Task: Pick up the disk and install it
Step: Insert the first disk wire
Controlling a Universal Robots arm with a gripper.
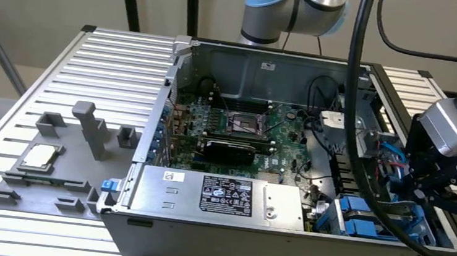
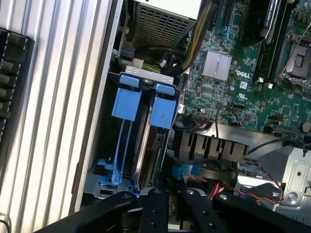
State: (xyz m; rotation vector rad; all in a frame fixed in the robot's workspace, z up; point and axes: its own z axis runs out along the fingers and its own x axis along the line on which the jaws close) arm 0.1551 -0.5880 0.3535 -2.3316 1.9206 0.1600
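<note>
On the slatted bench lies the open case, with the end effector low over its corner at the exterior view's right, past the power supply. In the wrist view the bay holds two blue-framed units side by side. The disk stands on edge in the slot nearer the end effector, just beside the other carrier. Whether the end effector is pressed together or pinching the disk's frame cannot be told from these views. The likeliest trouble is a skewed push: with so little room between the two carriers, a slight tilt could wedge the disk's frame against its neighbour or the bay wall and leave it only part seated. The arm's thick black hose drapes across the case and could drag on its rim as the wrist moves. Thin red wires run close beside the end effector, so a sideways shift could snag them or pull them loose.
</note>
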